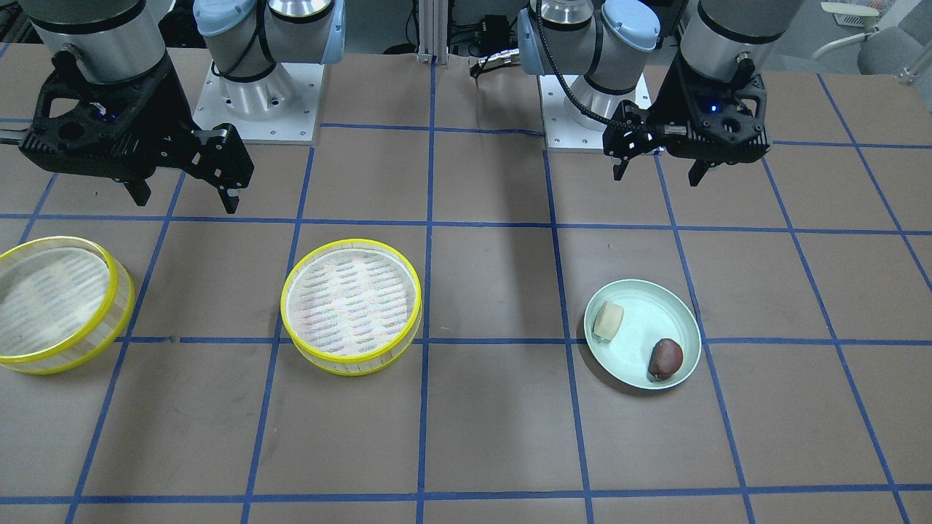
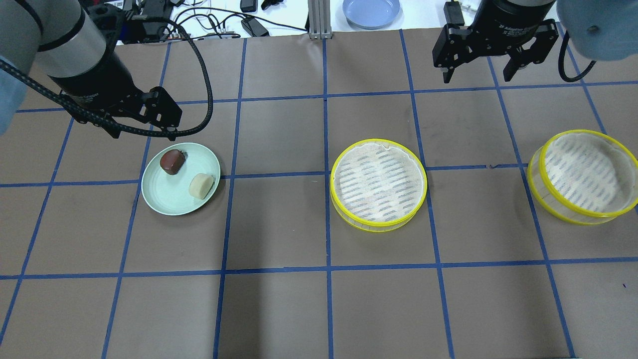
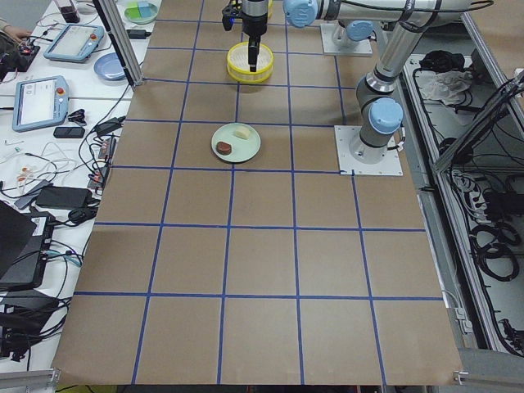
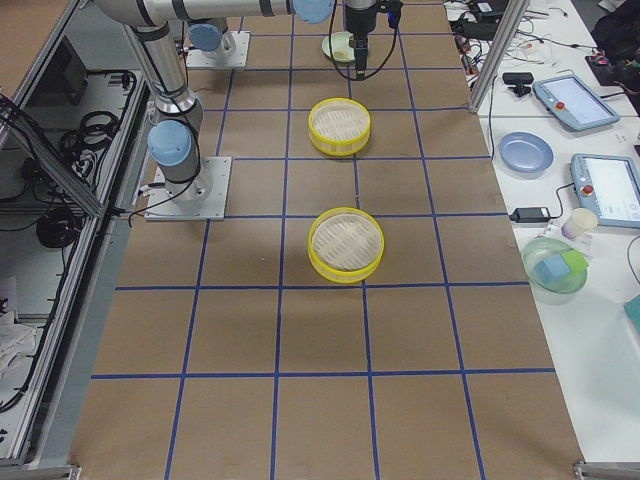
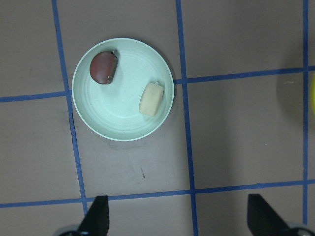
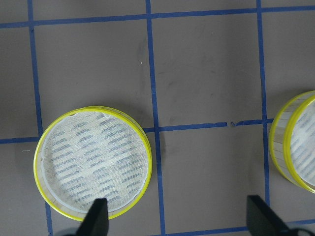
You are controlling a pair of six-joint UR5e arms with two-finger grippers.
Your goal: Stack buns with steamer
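The cream bun [image 2: 201, 186] and the dark reddish-brown bun [image 2: 172, 161] lie side by side on a mint-green plate [image 2: 169, 202]. Both also show in the left wrist view, cream [image 5: 151, 99] and dark [image 5: 103, 68]. My left gripper [image 2: 143, 132] hangs open and empty above the table just behind the plate. One steamer tray [image 2: 378, 184] stands near the table's middle, the other [image 2: 583, 177] at the right edge; both are empty. My right gripper [image 2: 476, 79] is open and empty, high behind the space between the two trays [image 6: 93, 164] [image 6: 295, 147].
The table is brown with a blue tape grid. The two arm bases [image 1: 258, 102] [image 1: 590, 109] stand at the robot's side. A blue plate [image 2: 371, 11] and cables [image 2: 219, 20] lie on the white bench beyond the far edge.
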